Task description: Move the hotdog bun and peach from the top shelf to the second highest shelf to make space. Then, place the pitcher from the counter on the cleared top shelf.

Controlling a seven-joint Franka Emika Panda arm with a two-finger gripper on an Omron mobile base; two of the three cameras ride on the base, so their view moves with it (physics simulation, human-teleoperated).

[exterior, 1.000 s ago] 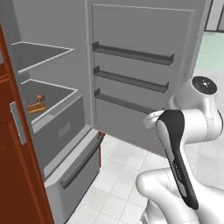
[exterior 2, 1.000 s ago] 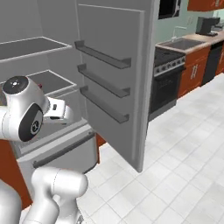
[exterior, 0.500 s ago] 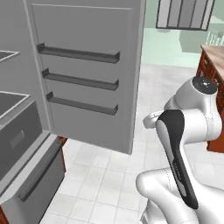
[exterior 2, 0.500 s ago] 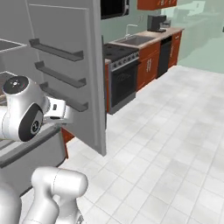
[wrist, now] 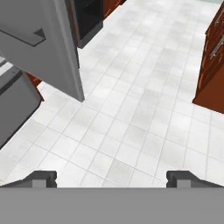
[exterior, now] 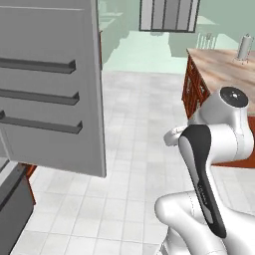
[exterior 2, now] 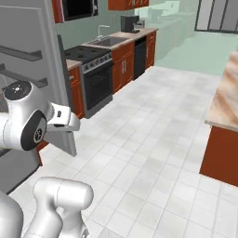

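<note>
The pincer (wrist: 111, 177), spread wide and empty, hangs over white floor tiles (wrist: 131, 118) between the open fridge door (exterior: 50, 84) and the wood-grain counter (exterior: 224, 62).

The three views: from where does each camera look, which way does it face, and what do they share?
Left base view: behind the arm's left, facing the open fridge door and wooden counter; the white arm rises lower right.
Right base view: behind the arm's right, facing the stove; arm lower left.
Hand view: looks down along the open claw at the tiled floor.
All share the fridge door and floor.
</note>
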